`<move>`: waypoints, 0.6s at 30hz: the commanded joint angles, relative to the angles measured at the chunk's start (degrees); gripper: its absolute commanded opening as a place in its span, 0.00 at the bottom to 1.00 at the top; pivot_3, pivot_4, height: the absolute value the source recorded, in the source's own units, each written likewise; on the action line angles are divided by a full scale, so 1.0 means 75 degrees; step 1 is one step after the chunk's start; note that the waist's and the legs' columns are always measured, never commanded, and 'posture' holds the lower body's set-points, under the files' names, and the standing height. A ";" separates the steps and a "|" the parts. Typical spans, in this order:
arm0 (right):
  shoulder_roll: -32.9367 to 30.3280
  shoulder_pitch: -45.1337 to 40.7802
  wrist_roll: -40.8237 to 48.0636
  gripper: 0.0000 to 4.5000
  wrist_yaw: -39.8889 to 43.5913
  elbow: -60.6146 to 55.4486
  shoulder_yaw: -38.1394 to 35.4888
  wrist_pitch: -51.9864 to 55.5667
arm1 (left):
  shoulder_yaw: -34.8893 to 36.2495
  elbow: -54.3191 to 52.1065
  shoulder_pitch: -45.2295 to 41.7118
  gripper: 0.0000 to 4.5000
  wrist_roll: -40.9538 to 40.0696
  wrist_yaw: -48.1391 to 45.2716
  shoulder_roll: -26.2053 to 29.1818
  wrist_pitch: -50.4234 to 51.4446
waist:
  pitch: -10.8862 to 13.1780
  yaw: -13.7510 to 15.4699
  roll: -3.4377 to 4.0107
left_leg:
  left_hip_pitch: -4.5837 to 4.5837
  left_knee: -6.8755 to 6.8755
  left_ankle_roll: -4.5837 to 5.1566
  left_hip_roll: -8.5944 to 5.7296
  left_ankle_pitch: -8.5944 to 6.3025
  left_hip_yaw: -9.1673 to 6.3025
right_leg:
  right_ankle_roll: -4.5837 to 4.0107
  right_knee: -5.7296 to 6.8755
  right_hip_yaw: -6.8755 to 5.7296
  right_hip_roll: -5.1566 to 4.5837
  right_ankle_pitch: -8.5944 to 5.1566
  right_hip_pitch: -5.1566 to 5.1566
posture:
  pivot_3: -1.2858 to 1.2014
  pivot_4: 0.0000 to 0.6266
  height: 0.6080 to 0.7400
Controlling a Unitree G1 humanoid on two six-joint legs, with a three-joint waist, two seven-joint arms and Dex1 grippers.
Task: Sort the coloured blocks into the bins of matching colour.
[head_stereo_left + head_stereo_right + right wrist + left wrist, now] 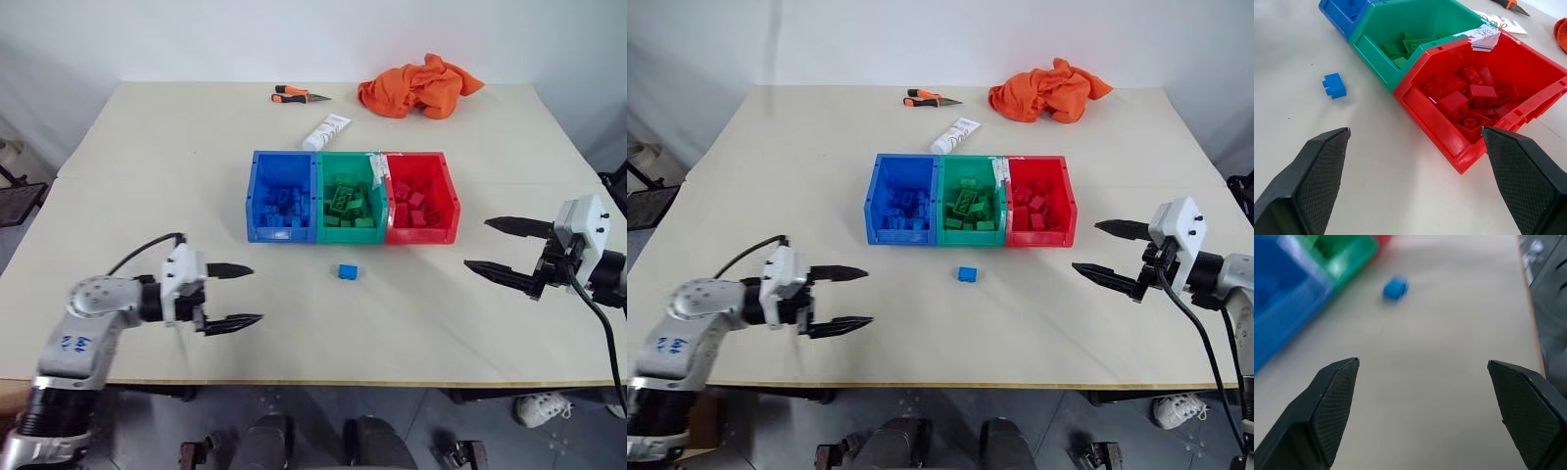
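Black fingers spread wide on both sides, nothing held: the left gripper (pixel 233 294) hangs near the table's (pixel 147 176) front-left corner, the right gripper (pixel 507 247) over toward the right edge. Between them, mid-table, one blue block (pixel 347 271) sits alone just in front of the green bin (pixel 349 233). Behind it, the blue bin (pixel 253 201) and red bin (pixel 453 201) are loaded. Best play, I'd say: the left comes in low, straddles the block squarely, pinches its flat sides, lifts clear of the bin wall, then releases over blue.
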 commanded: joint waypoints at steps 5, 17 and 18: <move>0.0026 0.0565 0.0206 1.00 -0.0316 -0.0740 -0.0528 0.0045 | -0.1246 0.0470 -0.1050 0.99 0.0819 0.1456 -0.1659 -0.0132 | 0.0000 0.0022 -0.0001 | -0.0001 0.0005 -0.0001 0.0000 0.0001 0.0008 | 0.0002 0.0021 0.0000 0.0006 0.0001 0.0001 | 0.52 0.24 1.00; 0.0283 0.2085 0.0674 1.00 -0.0838 -0.2068 -0.1541 0.0286 | -0.2289 0.3827 -0.2616 0.99 0.2732 0.2698 -0.3083 -0.2134 | 0.0002 0.0172 -0.0004 | 0.0001 0.0017 -0.0002 -0.0004 0.0002 0.0017 | 0.0004 0.0011 0.0001 0.0009 0.0002 0.0000 | 0.52 0.24 1.00; 0.0304 0.2164 0.0740 1.00 -0.0875 -0.2176 -0.1598 0.0330 | -0.2257 0.4050 -0.2724 0.99 0.2730 0.2713 -0.3179 -0.2289 | 0.0003 0.0175 -0.0006 | 0.0000 0.0017 -0.0002 -0.0005 0.0002 0.0017 | 0.0004 0.0010 0.0001 0.0009 0.0002 0.0000 | 0.52 0.24 1.00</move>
